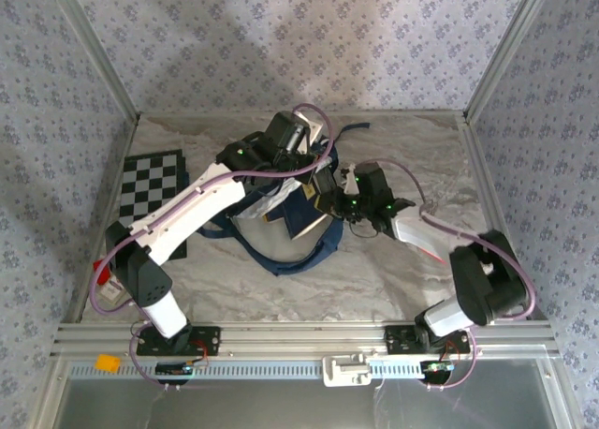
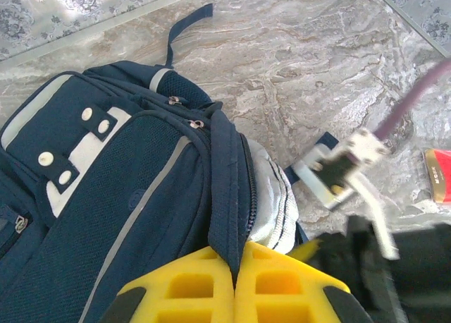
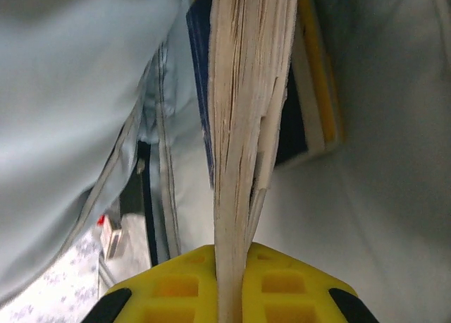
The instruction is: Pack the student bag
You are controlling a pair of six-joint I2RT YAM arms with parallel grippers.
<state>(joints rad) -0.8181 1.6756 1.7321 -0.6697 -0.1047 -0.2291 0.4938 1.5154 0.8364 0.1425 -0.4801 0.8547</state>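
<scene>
We see a marble-patterned table (image 1: 393,270) fenced by patterned walls. The student bag (image 2: 134,182) lies around its middle, a little toward the far side, with both arms bent over it. The bag is navy with pale stripes and a white snap flap on its front pocket, and its main mouth gapes to show the light grey lining (image 3: 63,83). A black-and-white checkerboard (image 1: 153,190) lies flat at the far left, right beside the bag. From inside the bag, the right wrist view shows a thick book (image 3: 246,90) standing on edge, its cream page block facing us. A second book (image 3: 318,76) with a yellow and navy cover leans just behind it on the right. The left gripper (image 2: 236,270) pinches the navy band along the bag's zipper edge, its yellow fingers (image 2: 190,284) pressed together on the fabric. The right gripper (image 3: 232,273) is clamped narrowly on the lower edge of the thick book's pages. A small red object (image 1: 101,272) sits at the left edge of the table beside the left arm.
</scene>
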